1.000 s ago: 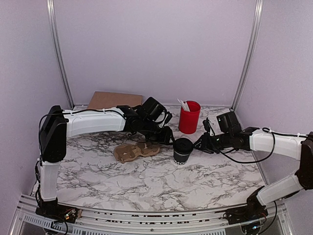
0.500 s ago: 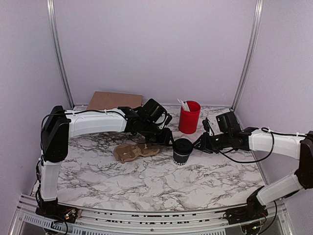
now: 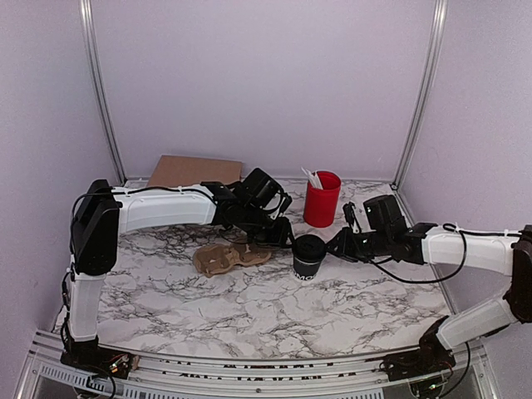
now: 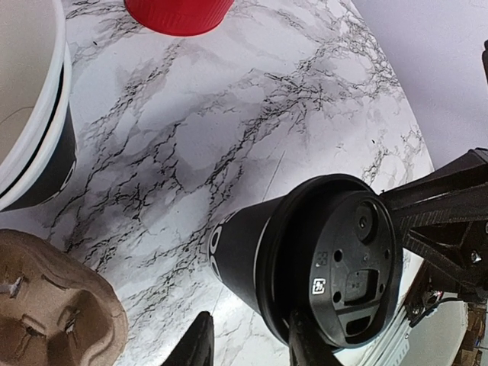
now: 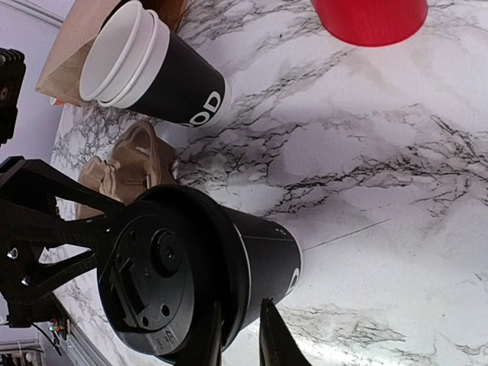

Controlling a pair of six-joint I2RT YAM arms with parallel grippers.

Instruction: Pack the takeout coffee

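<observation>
On the tabletop (image 3: 249,303), the left arm (image 3: 158,208) and right arm (image 3: 465,248) are flanking the coffee (image 3: 309,256).
The coffee is standing upright just in front of the red cup (image 3: 322,199); left jaws and right jaws are sitting slightly parted at its lid (image 4: 335,259), grip impossible to tell.

Smooth paper coffee cup (image 4: 242,252) with faintly shiny plastic lid (image 4: 343,267); smooth marbled table (image 4: 229,114); rough pulp carrier (image 4: 53,305).
</observation>
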